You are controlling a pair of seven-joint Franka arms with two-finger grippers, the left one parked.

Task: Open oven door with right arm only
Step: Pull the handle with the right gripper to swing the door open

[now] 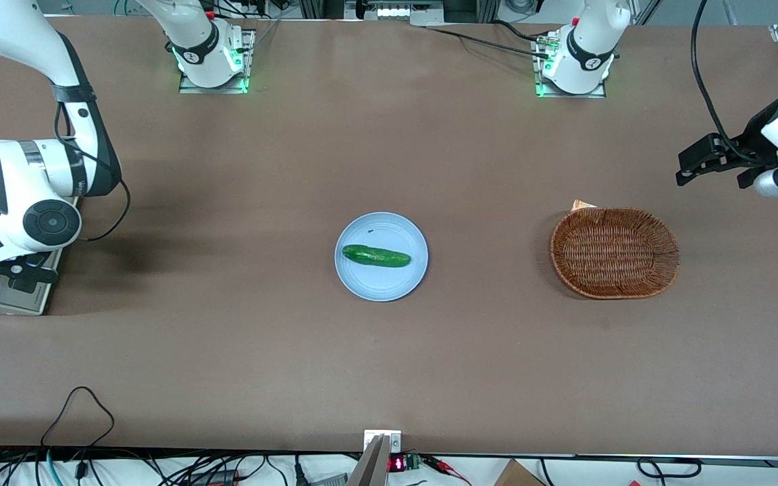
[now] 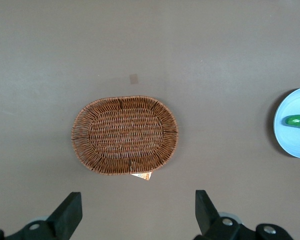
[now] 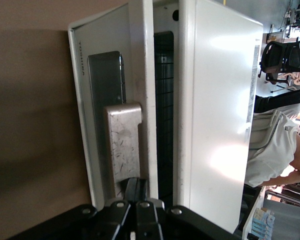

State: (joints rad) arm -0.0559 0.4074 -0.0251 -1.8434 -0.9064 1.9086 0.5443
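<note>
The white toaster oven [image 3: 215, 110] stands at the working arm's end of the table, mostly hidden under the right arm [image 1: 31, 192] in the front view. In the right wrist view the oven door [image 3: 107, 85] stands slightly ajar. A dark gap between the door and the oven body shows the wire rack [image 3: 163, 100]. My gripper [image 3: 138, 187] is at the door's top edge, right beside the end of the silver bar handle [image 3: 124, 140]. Its two black fingers are pressed together with nothing between them. In the front view the gripper [image 1: 16, 271] hangs low over the oven's front.
A light blue plate [image 1: 362, 280] with a green cucumber [image 1: 375, 256] lies mid-table. A wicker basket [image 1: 615, 252] sits toward the parked arm's end. A person in a white shirt [image 3: 277, 145] stands past the oven in the right wrist view.
</note>
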